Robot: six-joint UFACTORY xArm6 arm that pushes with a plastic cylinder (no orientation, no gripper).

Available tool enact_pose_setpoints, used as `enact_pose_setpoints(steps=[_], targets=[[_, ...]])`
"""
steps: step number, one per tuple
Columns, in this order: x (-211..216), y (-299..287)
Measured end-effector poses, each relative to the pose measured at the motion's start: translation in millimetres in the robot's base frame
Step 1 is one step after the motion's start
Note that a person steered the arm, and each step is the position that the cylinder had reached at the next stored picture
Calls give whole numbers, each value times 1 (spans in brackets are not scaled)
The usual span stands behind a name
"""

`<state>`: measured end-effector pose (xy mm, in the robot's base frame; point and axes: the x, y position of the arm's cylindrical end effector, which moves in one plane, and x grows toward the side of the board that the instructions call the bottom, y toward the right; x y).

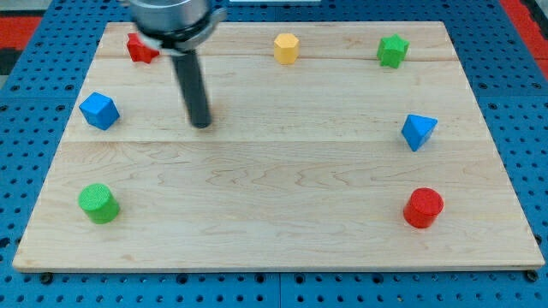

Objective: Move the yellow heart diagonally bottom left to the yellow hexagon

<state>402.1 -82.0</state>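
Note:
The yellow hexagon [286, 48] sits near the top edge of the wooden board [274, 197], a little right of centre. No yellow heart shows in this view; the rod may be covering it. My tip [201, 125] moves just over the board in the upper left part, below and left of the yellow hexagon, and touches no visible block. The dark rod rises from the tip to the arm's head at the view's top.
A red star [141, 48] lies at the top left, a blue cube [99, 110] at the left edge, a green cylinder [98, 204] at the bottom left. A green star [392, 50], a blue triangular block [418, 131] and a red cylinder [423, 208] stand along the right side.

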Motion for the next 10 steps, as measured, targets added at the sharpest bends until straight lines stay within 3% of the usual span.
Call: enact_pose_setpoints(steps=[1,2,3,4,5,6,8,10], targets=[[-24,20],[0,16],[-12,-67],[-59,-104],[-62,-69],[-32,-100],[-28,3],[-87,94]])
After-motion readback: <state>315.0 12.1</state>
